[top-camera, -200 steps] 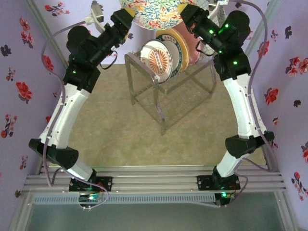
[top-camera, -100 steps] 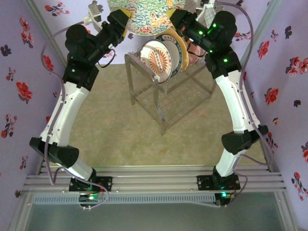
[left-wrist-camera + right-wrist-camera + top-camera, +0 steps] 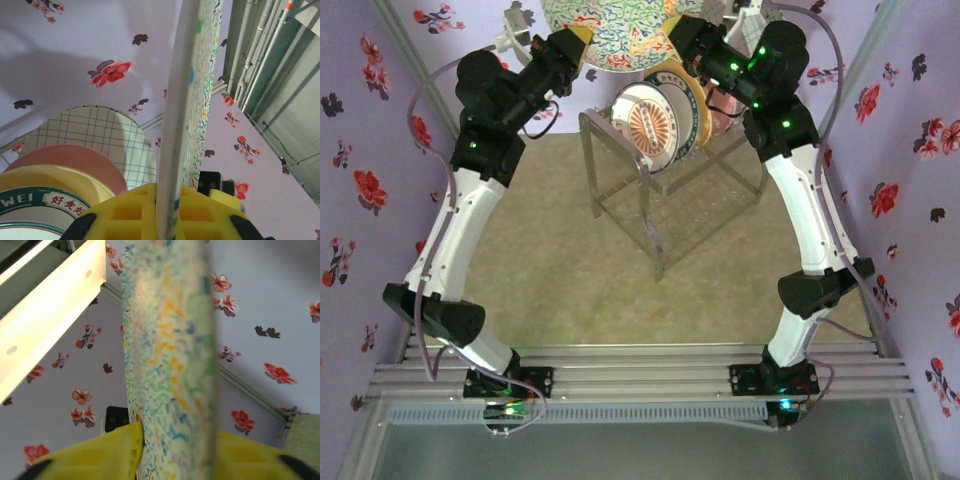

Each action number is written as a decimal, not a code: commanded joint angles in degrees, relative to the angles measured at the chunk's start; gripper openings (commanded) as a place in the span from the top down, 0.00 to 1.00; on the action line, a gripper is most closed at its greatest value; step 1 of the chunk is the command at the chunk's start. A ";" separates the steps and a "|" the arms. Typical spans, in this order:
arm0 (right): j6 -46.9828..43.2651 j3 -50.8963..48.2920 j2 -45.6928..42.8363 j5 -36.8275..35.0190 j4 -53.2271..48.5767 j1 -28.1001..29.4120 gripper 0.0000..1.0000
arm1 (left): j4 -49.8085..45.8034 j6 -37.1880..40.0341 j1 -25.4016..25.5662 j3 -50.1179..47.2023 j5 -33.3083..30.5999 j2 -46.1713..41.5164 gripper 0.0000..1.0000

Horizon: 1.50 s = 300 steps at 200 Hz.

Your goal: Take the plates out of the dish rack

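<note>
The left gripper (image 3: 578, 48) is closed on the rim of the floral plate (image 3: 610, 25) and the right gripper is letting go of it, high over the dish rack (image 3: 665, 215). The other plates (image 3: 655, 120) (sunburst one foremost) stand in it.

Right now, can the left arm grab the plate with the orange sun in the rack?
Probably not yet. The left tool is clamped on the colourful plate, which the right tool is letting go. Nothing seems to block the orange sun plate itself.
</note>
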<state>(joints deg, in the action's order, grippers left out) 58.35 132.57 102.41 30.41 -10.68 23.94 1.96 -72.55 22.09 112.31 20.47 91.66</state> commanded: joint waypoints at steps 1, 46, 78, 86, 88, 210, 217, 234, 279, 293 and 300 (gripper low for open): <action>-4.83 2.21 -1.16 -0.57 -0.49 0.57 0.42 | 7.94 -3.41 -1.83 0.28 0.47 0.25 1.00; -14.08 -2.09 -5.65 -4.53 -4.04 0.91 0.33 | 12.61 -7.85 -5.60 0.98 0.36 0.54 1.00; -23.70 -14.71 -14.04 -9.41 1.43 2.62 0.31 | 13.04 -9.57 -9.63 0.02 -0.08 0.13 1.00; -26.83 -18.61 -16.43 -10.90 3.82 3.55 0.31 | 13.56 -9.78 -10.67 -0.57 -0.30 -0.03 1.00; -27.57 -19.53 -17.02 -11.25 4.33 3.76 0.31 | 13.59 -9.86 -10.99 -0.77 -0.38 -0.04 1.00; -71.51 -34.68 -29.80 -29.67 1.31 25.56 0.15 | 20.28 -11.23 -24.59 -28.43 -3.67 -8.07 1.00; -72.57 -34.04 -29.27 -32.19 -0.21 26.90 0.15 | 20.28 -10.94 -25.13 -30.58 -3.73 -8.84 1.00; -74.16 -33.35 -28.39 -35.04 -1.94 28.94 0.15 | 20.52 -10.42 -26.07 -36.07 -4.01 -10.58 1.00; -78.05 -30.37 -25.15 -37.09 -3.95 33.37 0.15 | 22.92 -9.35 -28.54 -48.23 -3.51 -11.66 1.00; -79.89 -29.30 -23.97 -38.31 -4.97 34.93 0.15 | 24.19 -9.06 -29.09 -51.60 -3.46 -11.17 1.00; -80.50 -29.05 -23.47 -39.01 -5.32 35.60 0.15 | 24.92 -8.91 -29.32 -52.96 -3.47 -10.72 1.00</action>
<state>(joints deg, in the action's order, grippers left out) -17.58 100.68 77.78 -4.84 -14.28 57.30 18.70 -83.46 -6.11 62.85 16.97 82.00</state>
